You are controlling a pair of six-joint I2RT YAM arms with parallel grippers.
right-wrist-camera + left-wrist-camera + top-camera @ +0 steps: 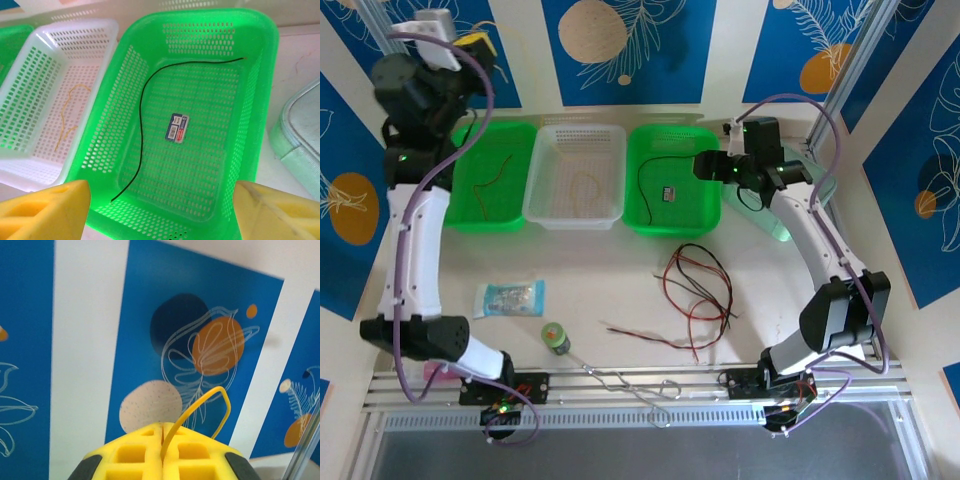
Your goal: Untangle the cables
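Yellow foam pads of the left pincer (162, 442) are pressed shut on a thin yellow cable (202, 407). The cable loops up from the seam between the pads, against a blue and white patterned wall. In the top view this pincer (472, 42) sits high in the upper left corner, above and behind the left green basket (490, 226), where a red cable (492, 175) lies.

Three baskets stand side by side along the top of the table (590, 270). The middle white basket (570, 221) holds a tan cable (582, 185). The right green basket (670, 229) holds a black cable (641, 185) and a small label (667, 193).

The right pincer (708, 165) hangs over that basket with its pads wide apart and nothing between them. A pale zippered case lies just right of the basket, under the arm.

Lower and right of centre, a tangle (700, 285) of red and black cables lies on the table, with a loose red strand (645, 335) just below it. A bent silver wire (630, 385) lies at the bottom edge. A blue packet (510, 298) and a small green round item (556, 338) lie to the lower left.

Bare table runs between the baskets and the tangle.

From the right wrist, the right pincer (162, 212) frames the green basket (265, 75). The black cable (141, 115) curves from the upper right to the lower left of the basket, past the label (177, 126). The white basket (75, 25) is at the left and the case (300, 135) at the right.
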